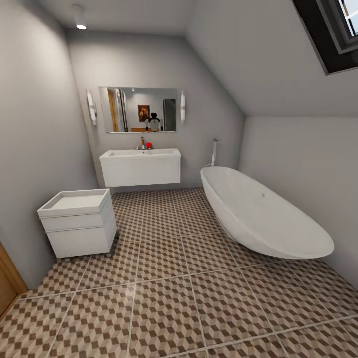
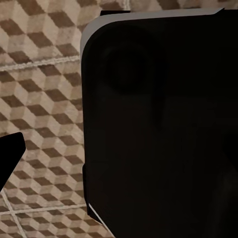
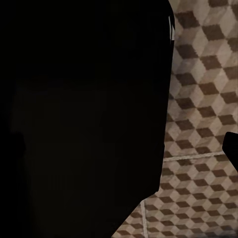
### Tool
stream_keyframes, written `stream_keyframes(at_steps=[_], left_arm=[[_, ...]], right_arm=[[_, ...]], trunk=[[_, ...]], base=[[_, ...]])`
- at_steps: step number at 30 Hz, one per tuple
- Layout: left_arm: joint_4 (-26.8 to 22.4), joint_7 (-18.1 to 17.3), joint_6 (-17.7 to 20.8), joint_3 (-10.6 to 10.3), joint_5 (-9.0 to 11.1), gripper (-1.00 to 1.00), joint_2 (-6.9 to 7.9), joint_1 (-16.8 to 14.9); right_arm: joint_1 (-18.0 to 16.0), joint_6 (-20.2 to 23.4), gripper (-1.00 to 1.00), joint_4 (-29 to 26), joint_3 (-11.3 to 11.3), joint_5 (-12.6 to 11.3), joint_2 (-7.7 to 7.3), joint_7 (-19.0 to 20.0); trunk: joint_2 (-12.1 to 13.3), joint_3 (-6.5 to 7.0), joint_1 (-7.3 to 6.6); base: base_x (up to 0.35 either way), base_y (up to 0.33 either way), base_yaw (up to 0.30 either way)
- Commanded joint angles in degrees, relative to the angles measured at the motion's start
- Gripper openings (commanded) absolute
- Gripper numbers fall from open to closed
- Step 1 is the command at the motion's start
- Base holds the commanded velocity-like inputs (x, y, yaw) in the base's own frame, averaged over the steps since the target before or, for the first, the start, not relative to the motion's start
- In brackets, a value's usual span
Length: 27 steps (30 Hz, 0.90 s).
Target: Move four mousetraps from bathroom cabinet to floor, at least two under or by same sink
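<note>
Nearest the camera, the bathroom floor (image 1: 164, 298) spreads out in brown, beige and white cube-patterned tiles with pale grout lines, and no mousetrap lies on any part of it that shows. At the lower left edge of the head view a sliver of orange-brown wood (image 1: 9, 286) juts in; it may be a door and its frame, but too little of it shows to be sure.

Both wrist views look down on the same tiling, each largely blocked by a big dark body close to the lens. A dark tip pokes in at one edge of each, yet whether the left tool or the right tool is open, closed or holding anything cannot be told from these pictures.

Further in, a smaller squarish white drawer unit (image 1: 79, 223) stands against the left wall, and the oval white tub (image 1: 263, 214) lies along the right.

At the far wall hangs the bathroom sink (image 1: 140, 166), wide and white, with a tap and a small red object on its rim, under a mirror (image 1: 137, 109).

The robot seems to be still travelling, with nothing fetched. The next move probably calls for turning towards the white drawer unit and reaching its drawers.

No brand, label or writing is legible.
</note>
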Motion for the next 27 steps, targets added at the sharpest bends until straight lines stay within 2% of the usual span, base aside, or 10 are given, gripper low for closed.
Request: stream_keyframes(at_steps=[1,12,27], left_arm=[[-0.03,0.00,-0.14,0.04,0.00,1.00,0.00,0.01],[-0.03,-0.03,-0.17,0.04,-0.03,1.00,-0.02,0.01],[-0.03,-0.04,-0.18,0.12,-0.02,1.00,-0.04,0.01]], right_arm=[[-0.01,-0.03,1.00,0.01,0.02,0.06,0.00,-0.03],[-0.01,-0.11,1.00,0.01,0.02,0.12,0.06,-0.03],[-0.01,-0.09,1.00,0.01,0.02,0.12,0.00,-0.03]], trunk=[[-0.02,-0.03,0.00],[-0.02,-0.03,0.00],[-0.02,-0.03,0.00]], base=[[0.000,0.000,0.000],[0.000,0.000,0.036],[0.000,0.000,0.240]])
